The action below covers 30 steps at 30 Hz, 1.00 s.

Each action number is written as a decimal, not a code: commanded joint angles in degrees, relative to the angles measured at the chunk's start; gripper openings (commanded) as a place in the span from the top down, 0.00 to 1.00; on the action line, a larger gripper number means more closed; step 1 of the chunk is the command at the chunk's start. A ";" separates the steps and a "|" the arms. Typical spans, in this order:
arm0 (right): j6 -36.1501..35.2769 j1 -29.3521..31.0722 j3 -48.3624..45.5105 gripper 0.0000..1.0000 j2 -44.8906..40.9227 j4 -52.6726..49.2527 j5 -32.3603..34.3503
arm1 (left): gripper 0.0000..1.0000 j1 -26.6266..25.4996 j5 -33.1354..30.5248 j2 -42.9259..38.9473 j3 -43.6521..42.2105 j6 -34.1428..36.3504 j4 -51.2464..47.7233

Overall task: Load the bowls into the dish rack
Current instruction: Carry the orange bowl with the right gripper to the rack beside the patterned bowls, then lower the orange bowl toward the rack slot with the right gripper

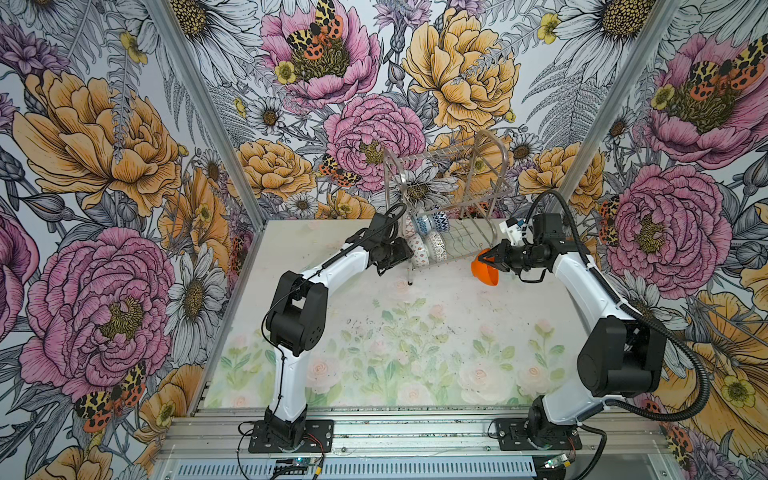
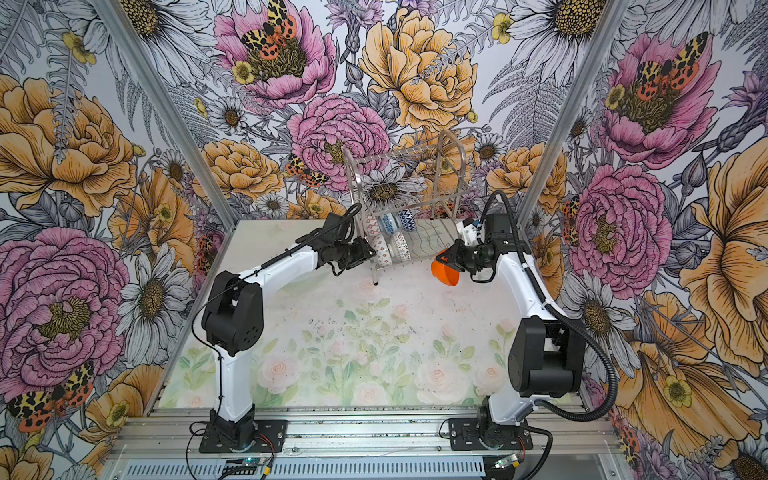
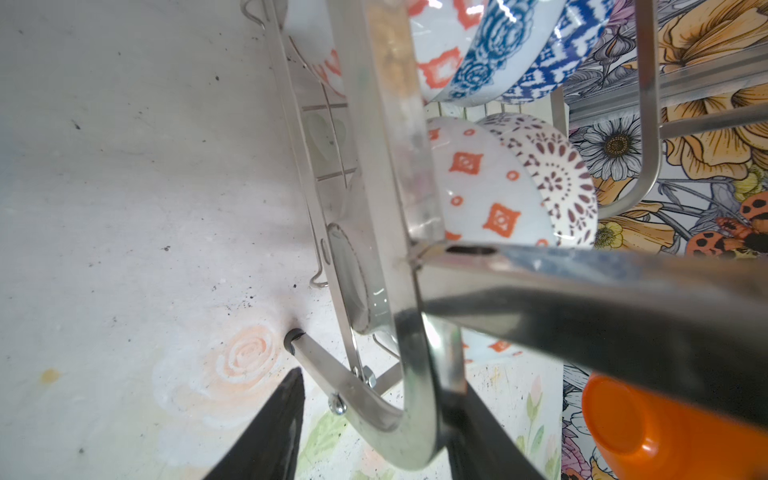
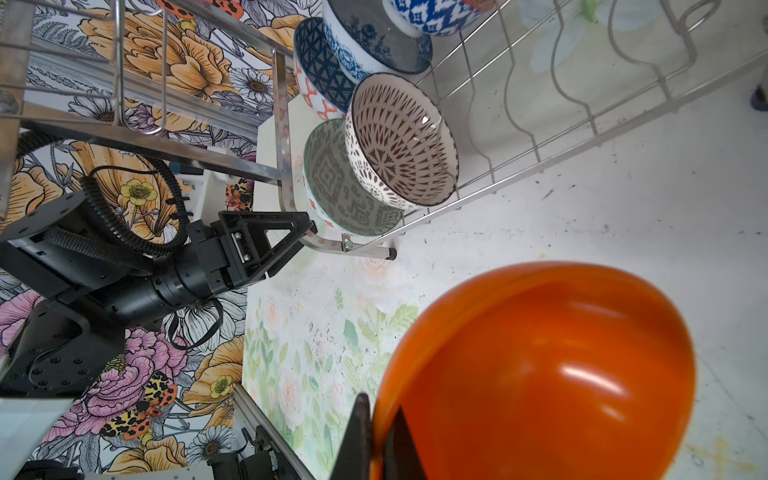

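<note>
Beside the lower tier of the dish rack [image 3: 382,124], my right gripper [image 1: 487,258] is clenched on the rim of the orange bowl [image 1: 487,276], holding it clear of the surface [image 1: 415,332]. My left gripper [image 3: 376,384] stands parted astride the end frame [image 3: 419,415], not yet clamped. Five patterned bowls [image 4: 340,195] crowd that end, and the wavy slots [image 4: 582,83] beside them lie free. I judge it best to brace the frame first, then tip the bowl on edge into the next free slot, clear of the lattice bowl [image 4: 401,141].
</note>
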 commanded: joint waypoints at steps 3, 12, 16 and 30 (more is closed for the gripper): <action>1.21 -0.46 2.21 1.00 -0.26 2.83 0.04 | 0.51 0.93 0.48 1.32 -0.74 -0.31 0.17; 1.87 -0.42 2.91 1.00 0.91 3.15 0.37 | 0.64 1.57 1.73 1.37 -0.49 0.36 -0.83; 2.43 -0.34 3.15 1.00 1.55 3.73 0.39 | 0.68 2.34 2.44 1.38 -1.12 0.97 -1.57; 4.08 -0.09 2.62 1.00 2.38 5.76 0.72 | 0.79 4.30 4.26 -0.37 -2.39 2.23 -2.96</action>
